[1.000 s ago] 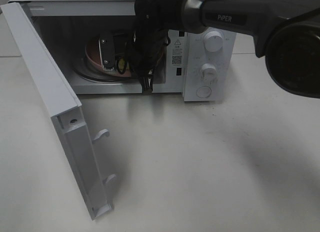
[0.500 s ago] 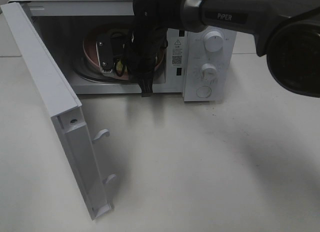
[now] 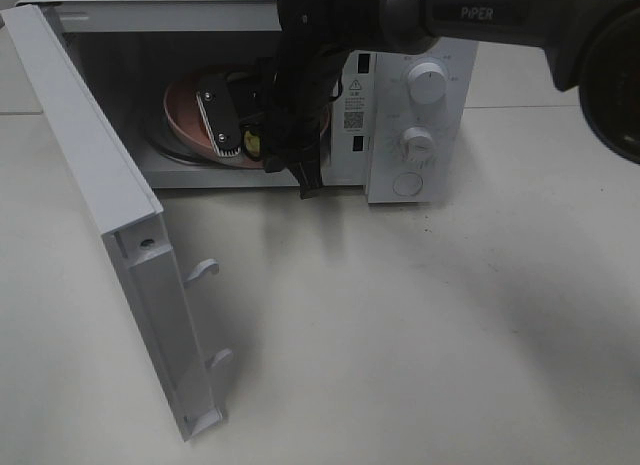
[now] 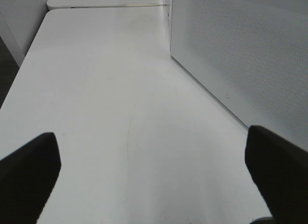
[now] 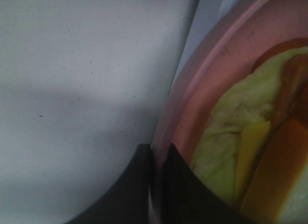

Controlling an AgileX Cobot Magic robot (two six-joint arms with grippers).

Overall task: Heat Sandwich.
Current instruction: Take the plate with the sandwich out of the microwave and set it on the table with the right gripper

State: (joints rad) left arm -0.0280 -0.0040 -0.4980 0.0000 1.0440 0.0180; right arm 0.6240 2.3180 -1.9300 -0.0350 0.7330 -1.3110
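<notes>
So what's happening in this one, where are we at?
The right gripper is shut on the rim of the pink plate that carries the sandwich, inside the white microwave. The microwave door stands wide open. The plate looks tipped up, not lying flat on the turntable. The left gripper hangs open and empty over the table beside the microwave. Nothing shows whether the plate is going in or coming out.
</notes>
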